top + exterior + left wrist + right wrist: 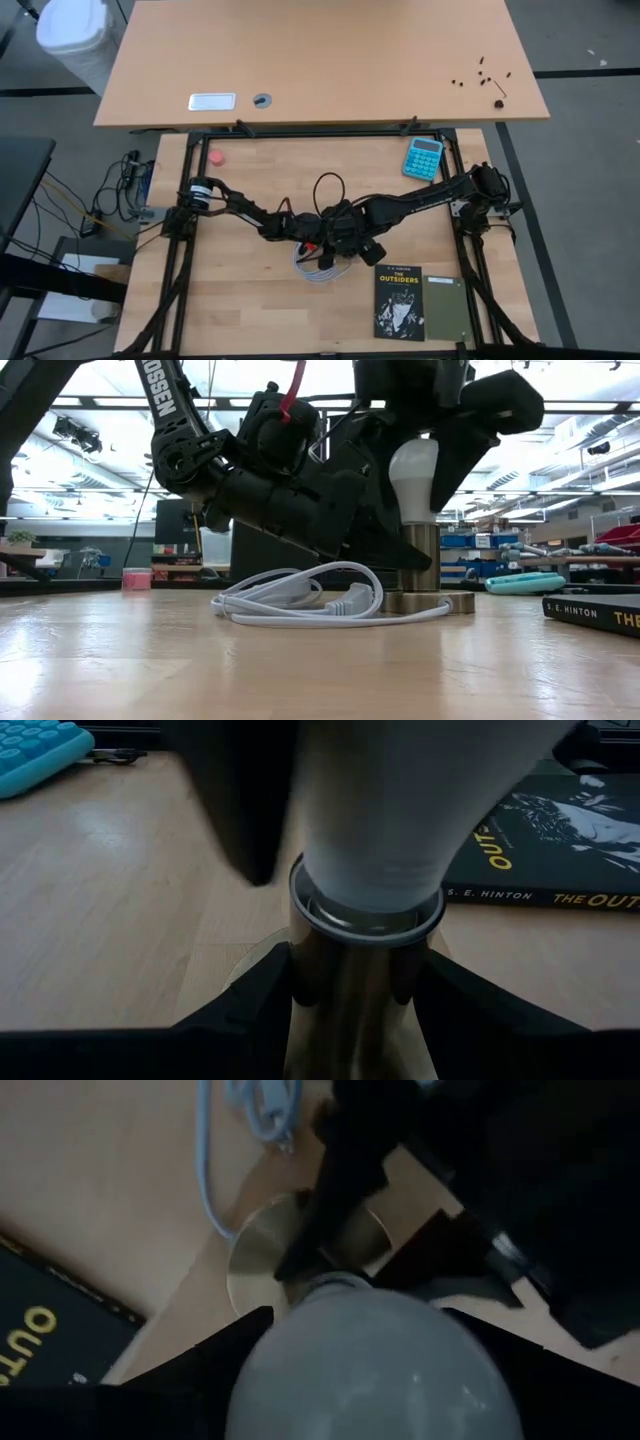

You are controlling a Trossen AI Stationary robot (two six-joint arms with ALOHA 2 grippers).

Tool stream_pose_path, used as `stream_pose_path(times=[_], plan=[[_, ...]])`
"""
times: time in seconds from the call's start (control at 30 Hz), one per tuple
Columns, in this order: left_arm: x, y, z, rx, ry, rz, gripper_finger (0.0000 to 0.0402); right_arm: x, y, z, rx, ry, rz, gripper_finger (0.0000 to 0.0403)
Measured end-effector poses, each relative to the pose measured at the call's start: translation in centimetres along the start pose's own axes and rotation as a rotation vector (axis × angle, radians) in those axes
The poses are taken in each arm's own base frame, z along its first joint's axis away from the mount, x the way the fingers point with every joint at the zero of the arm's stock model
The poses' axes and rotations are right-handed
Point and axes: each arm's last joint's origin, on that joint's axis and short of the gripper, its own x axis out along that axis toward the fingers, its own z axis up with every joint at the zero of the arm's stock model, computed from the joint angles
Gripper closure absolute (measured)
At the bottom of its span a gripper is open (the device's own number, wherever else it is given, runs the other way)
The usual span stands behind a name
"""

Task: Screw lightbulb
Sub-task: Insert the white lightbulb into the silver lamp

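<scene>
Task status: the lightbulb (414, 478) stands upright with its screw base inside the brass socket (420, 565), which rests on its round base plate on the wooden worktop (300, 670). In the left wrist view the narrow end of the bulb enters the socket collar. Insertion is therefore done. Whether the thread is fully home cannot be told from the views, so in all likelihood some turning remains, followed by release and withdrawal of both arms.

Nearest in the low view, the coiled white cable (300, 600) with its plug lies on the worktop just in front of the socket.

Left gripper (350, 990): set low, its fingers closed narrowly on the socket column, one on each side, below the collar. It appears to brace the socket against rotation.

Right gripper (375, 1370): set above, reaching down over the bulb, its fingers about three-quarters open on either side of the glass and closed on the lightbulb.

In the high view both arms extend from their side mounts and meet near the worktop's middle.

Farther off: a book (400, 300) lies near the front right, and a blue calculator (423, 157) lies well apart at the far right.
</scene>
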Motion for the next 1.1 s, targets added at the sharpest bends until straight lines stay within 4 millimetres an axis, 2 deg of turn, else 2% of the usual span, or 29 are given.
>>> stream_pose_path(times=[0.8, 1.0, 1.1], plan=[[0.0, 0.0, 0.0, 0.0, 0.0, 0.0, 0.0218, 0.01, -0.2, 0.1, 0.037, -0.028, 0.025, 0.0112], [0.0, 0.0, 0.0, 0.0, 0.0, 0.0, 0.0218, 0.11, -0.16, 0.12, 0.042, -0.036, 0.036, 0.0149], [0.0, 0.0, 0.0, 0.0, 0.0, 0.0, 0.0218, 0.12, -0.16, 0.13, 0.046, -0.036, 0.036, 0.0149]])
